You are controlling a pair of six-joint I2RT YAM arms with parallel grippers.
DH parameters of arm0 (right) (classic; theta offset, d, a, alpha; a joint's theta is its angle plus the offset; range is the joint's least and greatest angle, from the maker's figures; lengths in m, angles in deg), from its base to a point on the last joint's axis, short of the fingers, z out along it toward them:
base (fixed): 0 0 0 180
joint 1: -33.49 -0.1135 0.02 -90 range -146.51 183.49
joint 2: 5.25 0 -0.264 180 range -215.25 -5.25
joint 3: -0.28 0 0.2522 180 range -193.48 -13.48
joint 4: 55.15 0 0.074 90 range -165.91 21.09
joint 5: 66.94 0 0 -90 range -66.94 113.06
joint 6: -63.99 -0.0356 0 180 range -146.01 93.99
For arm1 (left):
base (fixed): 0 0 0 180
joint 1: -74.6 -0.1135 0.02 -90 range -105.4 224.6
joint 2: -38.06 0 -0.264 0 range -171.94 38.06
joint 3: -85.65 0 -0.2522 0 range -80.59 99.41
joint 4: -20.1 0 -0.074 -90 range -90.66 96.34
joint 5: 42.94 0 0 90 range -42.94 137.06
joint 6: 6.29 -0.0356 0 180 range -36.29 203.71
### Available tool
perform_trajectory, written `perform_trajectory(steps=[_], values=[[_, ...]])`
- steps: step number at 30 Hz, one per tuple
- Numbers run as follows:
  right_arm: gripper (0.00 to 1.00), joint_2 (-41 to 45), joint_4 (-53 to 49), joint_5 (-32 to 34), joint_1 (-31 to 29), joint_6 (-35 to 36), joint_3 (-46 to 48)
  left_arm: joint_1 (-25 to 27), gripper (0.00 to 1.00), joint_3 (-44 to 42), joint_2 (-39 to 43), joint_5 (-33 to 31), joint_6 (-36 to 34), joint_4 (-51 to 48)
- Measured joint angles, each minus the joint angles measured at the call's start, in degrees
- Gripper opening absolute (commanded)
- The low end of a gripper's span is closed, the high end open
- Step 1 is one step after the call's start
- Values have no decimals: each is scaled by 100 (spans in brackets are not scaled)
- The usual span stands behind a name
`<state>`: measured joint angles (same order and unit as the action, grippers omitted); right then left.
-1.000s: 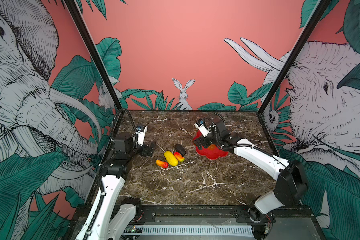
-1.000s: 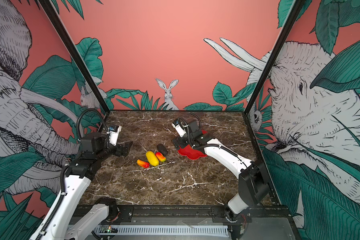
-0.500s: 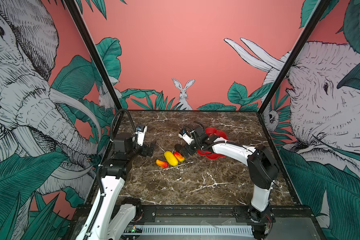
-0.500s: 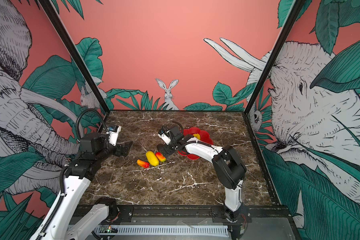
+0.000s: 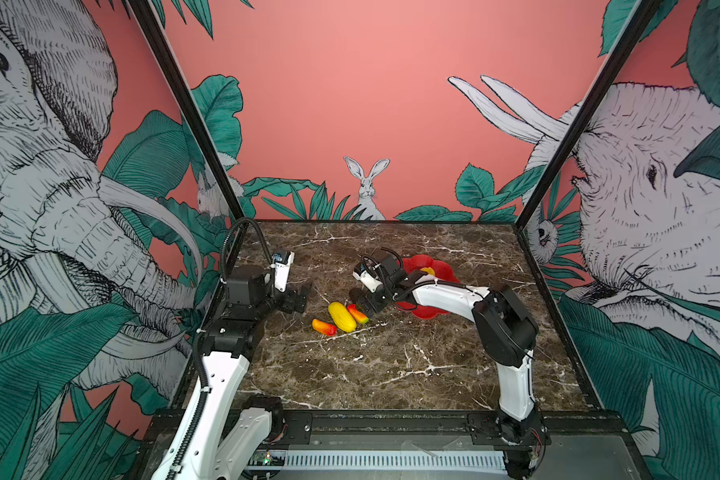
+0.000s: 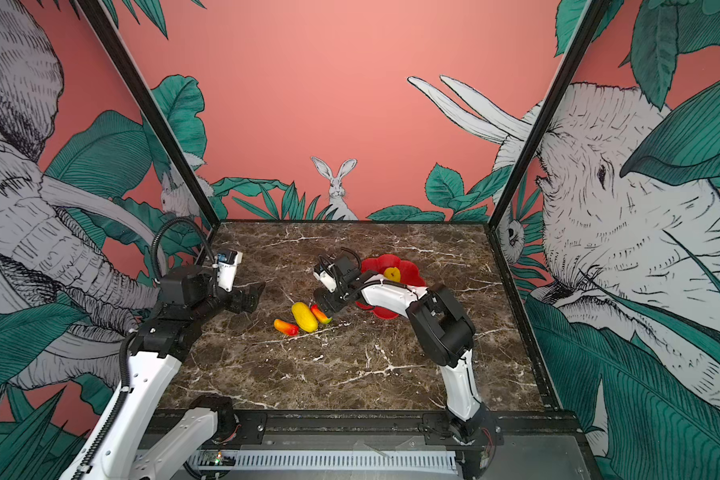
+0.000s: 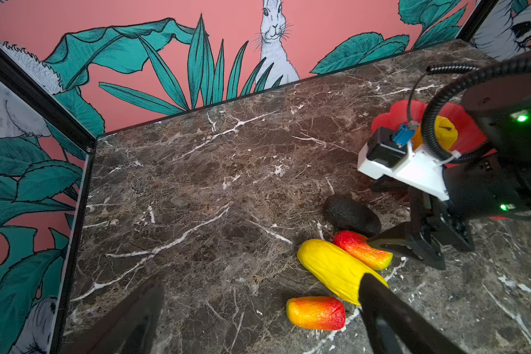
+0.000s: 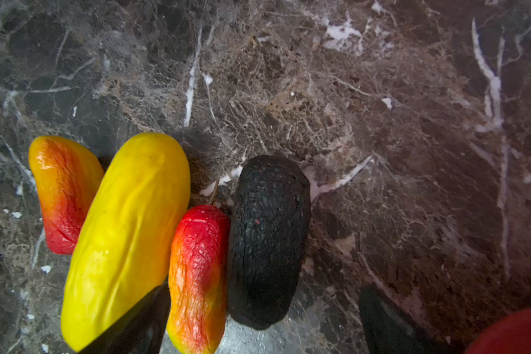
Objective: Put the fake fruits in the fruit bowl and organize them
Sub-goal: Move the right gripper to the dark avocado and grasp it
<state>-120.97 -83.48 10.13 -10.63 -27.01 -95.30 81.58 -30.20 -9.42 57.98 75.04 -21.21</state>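
Right gripper [image 5: 369,306] low over the fruit cluster, jaws spread wide, nothing held. In the right wrist view one finger is at the seam between the long yellow oval [image 8: 126,239] and the nearer mango piece [image 8: 200,275]; the other stands out past the black oval [image 8: 269,242]; both of those fruits lie inside the span. Left gripper [image 5: 299,297] also spread and empty, apart from the cluster.

Bumpy yellow fruit [image 6: 392,273] lies in the fruit bowl [image 5: 429,309]; second mango piece [image 8: 63,193] and the other three are on the marble table [image 5: 391,365], near the bowl.

Judgement: the step in hand is picking the next fruit. Closing as placed would likely squeeze two touching pieces, and one may squirt out; better to shift so the jaws bracket the black oval alone, across its short axis at mid-length, fingertips close to the table; then lift straight before crossing the rim.
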Motion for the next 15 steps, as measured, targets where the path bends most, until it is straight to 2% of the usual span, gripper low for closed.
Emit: perform_trajectory(steps=[15], values=[[77,-623,291,-81,-2,-341,-492,0,100,0,0,13,0,-2]])
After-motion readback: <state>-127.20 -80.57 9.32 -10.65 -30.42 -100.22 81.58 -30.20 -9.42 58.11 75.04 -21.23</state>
